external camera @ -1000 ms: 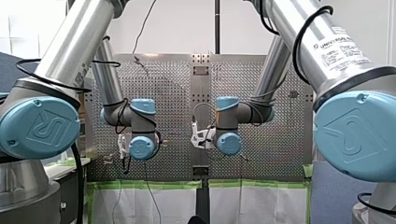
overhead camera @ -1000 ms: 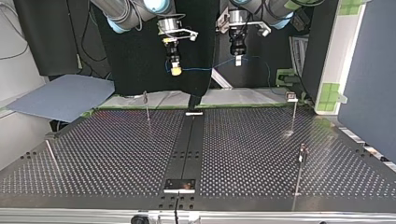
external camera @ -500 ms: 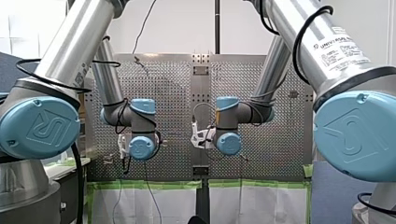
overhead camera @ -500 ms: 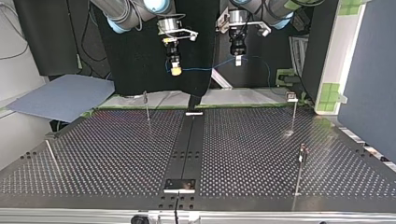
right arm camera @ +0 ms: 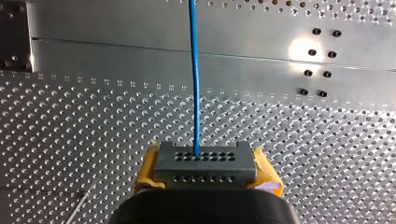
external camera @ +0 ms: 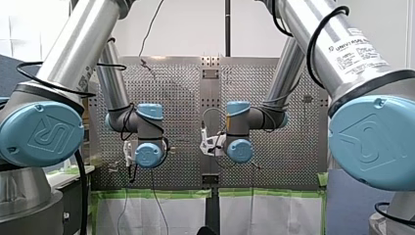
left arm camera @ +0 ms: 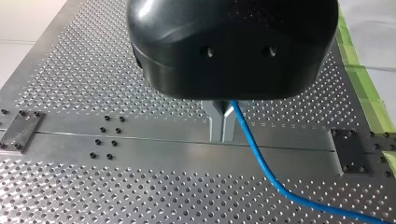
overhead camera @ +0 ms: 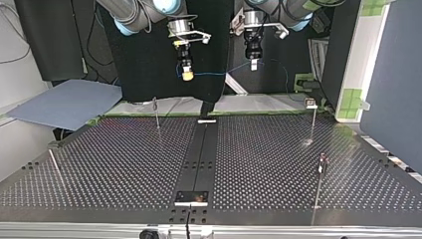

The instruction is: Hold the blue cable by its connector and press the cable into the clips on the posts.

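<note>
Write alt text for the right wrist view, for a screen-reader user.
My right end effector grips a dark grey connector between yellow pads. The blue cable leaves a hole in the connector's face and runs straight ahead, over the perforated table and its smooth metal strip.

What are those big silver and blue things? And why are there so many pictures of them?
They are two robot arms. One camera looks from behind them, one faces them across the holey metal table, and one sits on each wrist. Thin posts stand on the table. The right tool, with yellow pads, grips a dark connector on the end of a blue cable. The left tool pinches that cable further along. Both hang above the table.
</note>
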